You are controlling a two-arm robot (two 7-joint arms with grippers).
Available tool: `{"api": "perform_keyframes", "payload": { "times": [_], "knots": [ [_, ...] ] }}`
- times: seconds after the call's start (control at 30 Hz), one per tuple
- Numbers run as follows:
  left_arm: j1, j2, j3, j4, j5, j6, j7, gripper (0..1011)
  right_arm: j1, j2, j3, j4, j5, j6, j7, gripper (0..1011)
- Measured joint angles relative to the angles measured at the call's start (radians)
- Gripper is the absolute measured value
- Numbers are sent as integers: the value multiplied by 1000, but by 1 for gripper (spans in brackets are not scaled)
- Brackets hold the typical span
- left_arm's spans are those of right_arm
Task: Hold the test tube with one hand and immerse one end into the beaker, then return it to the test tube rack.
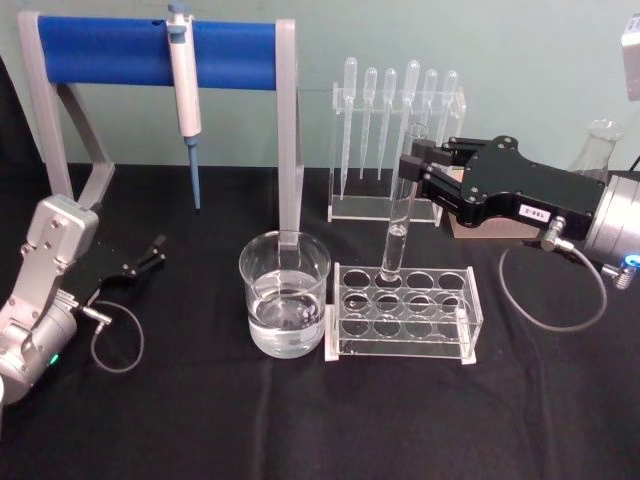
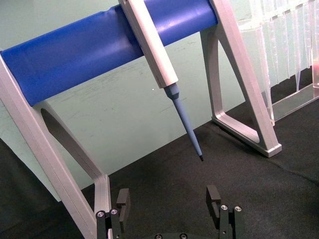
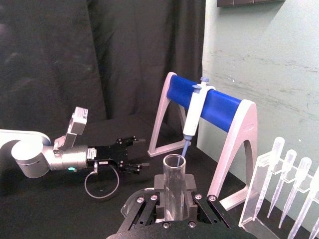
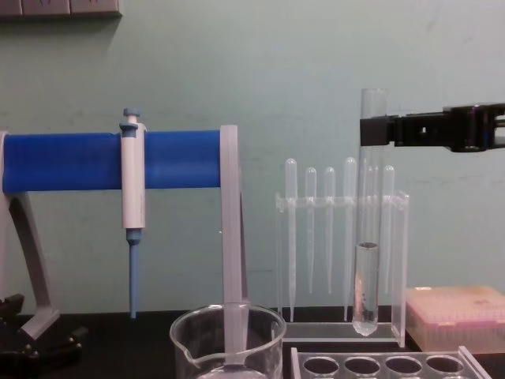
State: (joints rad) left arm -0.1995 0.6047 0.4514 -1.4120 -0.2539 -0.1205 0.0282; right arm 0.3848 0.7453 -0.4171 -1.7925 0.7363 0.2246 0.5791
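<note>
Head view: far left, the left claw (image 1: pixel 155 252) sits wide open, holding nothing. One beaker (image 1: pixel 285 295) (part full of clear liquid) stands beside one rack (image 1: pixel 470 318). One test tube (image 1: pixel 400 215) hangs upright just above a back hole, the right claw (image 1: pixel 408 160) clamped near its rim.

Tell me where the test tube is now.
Head view: the test tube hangs upright right of centre, held near its rim by the right gripper, its bottom over the rack's back row.
</note>
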Motion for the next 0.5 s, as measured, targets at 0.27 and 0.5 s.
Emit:
{"api": "perform_keyframes", "payload": {
  "times": [0.27, 0.5],
  "knots": [
    [0, 0, 0, 0, 0, 0, 0, 1000, 0, 0, 0, 0, 0, 0, 0, 244],
    [0, 0, 0, 0, 0, 0, 0, 1000, 0, 0, 0, 0, 0, 0, 0, 244]
  ]
}}
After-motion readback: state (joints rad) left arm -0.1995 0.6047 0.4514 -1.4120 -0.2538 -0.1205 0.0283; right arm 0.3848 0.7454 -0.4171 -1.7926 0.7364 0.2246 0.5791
